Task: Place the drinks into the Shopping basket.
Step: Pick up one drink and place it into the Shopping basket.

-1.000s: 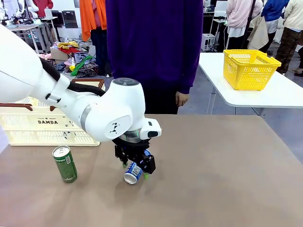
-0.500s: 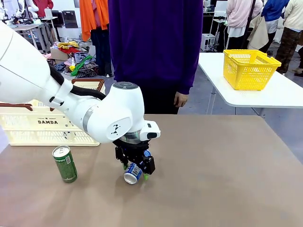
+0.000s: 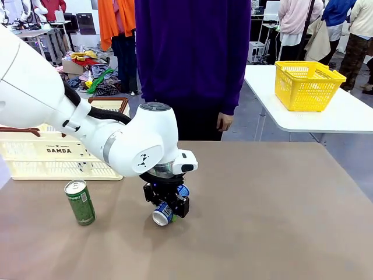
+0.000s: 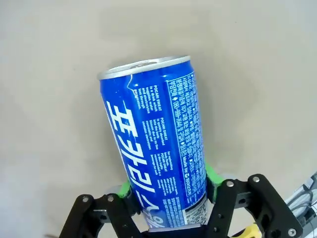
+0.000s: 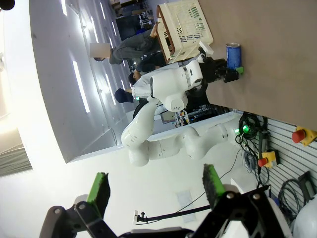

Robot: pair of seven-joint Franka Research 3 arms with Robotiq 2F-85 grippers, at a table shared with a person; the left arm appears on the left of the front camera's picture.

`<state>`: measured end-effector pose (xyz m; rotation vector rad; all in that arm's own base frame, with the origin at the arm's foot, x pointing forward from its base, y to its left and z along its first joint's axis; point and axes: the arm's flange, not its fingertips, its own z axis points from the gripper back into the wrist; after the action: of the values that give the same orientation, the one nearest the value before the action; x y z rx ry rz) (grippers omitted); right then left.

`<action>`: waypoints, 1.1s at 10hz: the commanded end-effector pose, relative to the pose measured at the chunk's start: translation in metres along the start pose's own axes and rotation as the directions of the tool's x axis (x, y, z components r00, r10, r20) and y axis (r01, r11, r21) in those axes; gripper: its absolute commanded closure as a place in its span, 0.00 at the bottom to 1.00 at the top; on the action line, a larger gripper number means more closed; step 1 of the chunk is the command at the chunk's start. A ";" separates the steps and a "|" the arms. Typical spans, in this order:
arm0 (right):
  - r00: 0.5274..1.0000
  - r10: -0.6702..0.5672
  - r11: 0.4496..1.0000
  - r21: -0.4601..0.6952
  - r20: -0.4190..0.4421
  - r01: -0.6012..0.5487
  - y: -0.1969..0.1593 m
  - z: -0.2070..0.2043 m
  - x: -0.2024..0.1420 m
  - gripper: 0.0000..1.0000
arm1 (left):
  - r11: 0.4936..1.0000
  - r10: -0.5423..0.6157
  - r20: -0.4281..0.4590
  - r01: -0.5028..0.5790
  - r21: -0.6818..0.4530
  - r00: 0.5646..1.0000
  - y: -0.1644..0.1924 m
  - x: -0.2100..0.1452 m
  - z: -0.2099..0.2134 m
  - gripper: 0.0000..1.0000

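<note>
risk, slip: pinch sits low on the blue can, close to its base end, with most of the body and the silver top jutting past the pads; likely to tilt or slide out once raised.
risk, roll: can lying on its side on the table, round wall down; liable to roll off line if the pads press unevenly.
risk, carry: green can upright near the likely path to the shopping basket; easily knocked over by a low sweep to the left.
risk, drop-in: reddish rim and handles stand above the tabletop; a bump against the rim is likely if the lift is too shallow.
left gripper: reaching down from above, green pads pressed to both sides of the blue can, pinching it; can looks to be resting on the table, not yet lifted.
right gripper: fingers spread wide, nothing between them, well apart from both cans.
blue can vs. left gripper: between the fingers, long axis running out from the palm, top end farthest from it.
blue can vs. basket: well apart, basket off at the table's far left; not inside.
green can: standing just in front of the basket's wall, outside it, untouched.
</note>
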<state>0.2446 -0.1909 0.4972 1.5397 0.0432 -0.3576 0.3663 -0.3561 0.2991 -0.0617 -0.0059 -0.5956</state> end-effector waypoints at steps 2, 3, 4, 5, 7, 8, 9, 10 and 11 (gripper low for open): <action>1.000 0.008 1.000 0.005 0.002 -0.008 0.003 0.001 -0.002 0.00 | 1.000 0.003 0.067 -0.003 0.006 0.998 0.009 -0.006 0.038 1.00; 1.000 0.008 1.000 0.005 0.002 -0.008 0.003 0.001 -0.002 0.00 | 0.999 0.031 0.111 -0.029 -0.016 0.993 0.014 -0.010 0.080 1.00; 1.000 0.008 1.000 0.005 0.002 -0.008 0.003 0.001 -0.002 0.00 | 0.993 0.116 0.132 -0.118 0.010 0.984 0.022 -0.009 0.129 1.00; 1.000 0.008 1.000 0.005 0.002 -0.008 0.003 0.001 -0.002 0.00 | 0.990 0.130 0.180 -0.136 0.023 0.975 0.035 -0.005 0.180 1.00; 1.000 0.008 1.000 0.005 0.002 -0.008 0.003 0.001 -0.002 0.00 | 0.977 0.207 0.221 -0.211 -0.006 0.953 0.079 -0.002 0.265 1.00; 1.000 0.008 1.000 0.005 0.002 -0.008 0.003 0.001 -0.002 0.00 | 0.963 0.264 0.253 -0.268 -0.018 0.931 0.104 -0.008 0.294 1.00; 1.000 0.008 1.000 0.005 0.002 -0.008 0.003 0.001 -0.002 0.00 | 0.957 0.283 0.288 -0.290 -0.019 0.915 0.129 -0.021 0.316 1.00; 1.000 0.008 1.000 0.005 0.002 -0.008 0.003 0.001 -0.002 0.00 | 0.942 0.320 0.316 -0.335 -0.007 0.893 0.154 -0.036 0.330 1.00; 1.000 0.008 1.000 0.005 0.002 -0.008 0.003 0.001 -0.002 0.00 | 0.951 0.305 0.306 -0.306 -0.045 0.902 0.170 -0.060 0.338 1.00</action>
<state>0.2445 -0.1909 0.4972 1.5398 0.0432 -0.3578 0.4318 -0.1748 0.6296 -0.1251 -0.3042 -0.2282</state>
